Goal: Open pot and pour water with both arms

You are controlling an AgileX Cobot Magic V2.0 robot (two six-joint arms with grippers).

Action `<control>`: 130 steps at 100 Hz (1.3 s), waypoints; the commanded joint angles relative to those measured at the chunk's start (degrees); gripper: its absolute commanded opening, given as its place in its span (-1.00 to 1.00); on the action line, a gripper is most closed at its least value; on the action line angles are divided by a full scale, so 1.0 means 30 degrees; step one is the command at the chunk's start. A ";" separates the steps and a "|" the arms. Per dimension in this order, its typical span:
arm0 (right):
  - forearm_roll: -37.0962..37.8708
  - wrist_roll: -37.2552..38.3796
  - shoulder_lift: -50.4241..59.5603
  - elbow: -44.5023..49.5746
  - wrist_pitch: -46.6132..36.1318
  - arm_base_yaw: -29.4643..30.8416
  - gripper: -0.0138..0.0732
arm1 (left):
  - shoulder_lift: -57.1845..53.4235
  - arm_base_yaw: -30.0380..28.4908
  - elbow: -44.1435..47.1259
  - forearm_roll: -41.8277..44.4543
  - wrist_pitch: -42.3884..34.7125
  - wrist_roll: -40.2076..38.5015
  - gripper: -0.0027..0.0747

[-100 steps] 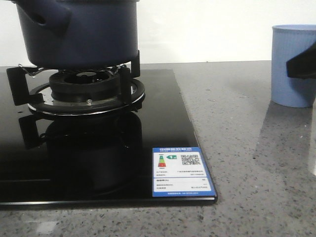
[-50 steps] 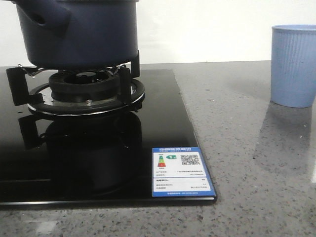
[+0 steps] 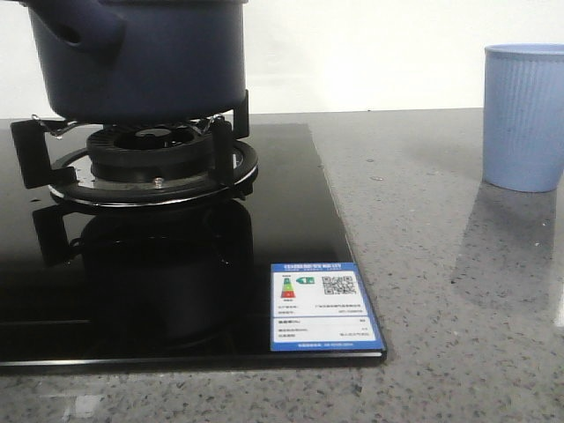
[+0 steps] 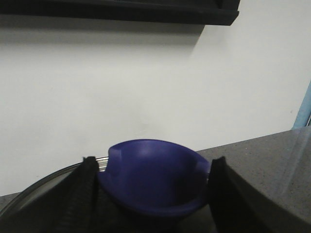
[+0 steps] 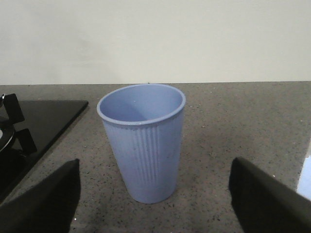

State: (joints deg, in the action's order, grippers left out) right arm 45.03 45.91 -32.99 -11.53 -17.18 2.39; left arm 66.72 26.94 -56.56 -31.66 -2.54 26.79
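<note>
Dark navy-blue, matte and round, the large pot occupies the upper left of the front frame, seated on the black burner grate of the glossy black glass cooktop. It is probably rigid and heavy; grasp the stubby holed side handle. The left gripper is clenched on a blue dished lid knob. At right stands the light blue ribbed cup; the right gripper is released, fingers well apart around it.

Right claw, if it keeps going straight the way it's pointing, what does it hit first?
Most likely the light blue ribbed cup, which stands upright on the counter centred between the open right claw fingers; how far ahead is unclear.
</note>
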 commanded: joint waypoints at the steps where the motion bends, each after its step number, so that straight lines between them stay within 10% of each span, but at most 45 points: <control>1: -0.0217 0.0055 0.0020 -0.0500 -0.0912 0.0142 0.57 | -0.0033 0.0281 -0.0758 0.0009 -0.2549 0.0033 0.04; 130: -0.0217 0.0055 0.0020 -0.0500 -0.0865 0.0142 0.56 | 0.2382 0.0968 -0.0758 -0.0107 -0.3759 -0.0033 0.04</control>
State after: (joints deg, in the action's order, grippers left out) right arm 45.03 46.05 -32.99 -11.53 -16.95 2.39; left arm 75.63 29.88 -56.56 -32.03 -7.13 26.79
